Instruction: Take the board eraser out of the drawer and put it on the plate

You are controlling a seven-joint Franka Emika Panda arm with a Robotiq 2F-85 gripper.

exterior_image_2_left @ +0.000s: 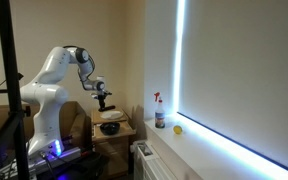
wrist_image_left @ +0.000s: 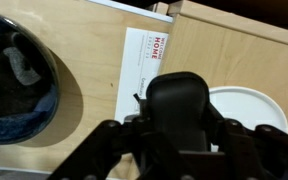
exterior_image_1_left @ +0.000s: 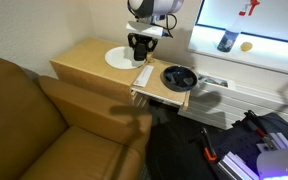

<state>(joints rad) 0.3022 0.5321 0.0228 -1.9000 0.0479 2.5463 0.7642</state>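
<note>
My gripper (wrist_image_left: 181, 122) is shut on the board eraser (wrist_image_left: 179, 90), a black oblong block that fills the middle of the wrist view. It hangs above the pale wooden cabinet top, at the edge of the white plate (wrist_image_left: 249, 108). In an exterior view the gripper (exterior_image_1_left: 138, 45) is just above the plate (exterior_image_1_left: 117, 58), next to the open drawer (exterior_image_1_left: 156, 96). The drawer floor (wrist_image_left: 89, 75) holds a white printed card (wrist_image_left: 142, 60). In an exterior view the gripper (exterior_image_2_left: 104, 103) hovers over the cabinet.
A round black dish (exterior_image_1_left: 178, 77) sits in the drawer and also shows in the wrist view (wrist_image_left: 19, 85). A brown sofa (exterior_image_1_left: 44, 125) stands beside the cabinet. A yellow object (exterior_image_1_left: 247, 46) is on the windowsill, and a spray bottle (exterior_image_2_left: 160, 112) too.
</note>
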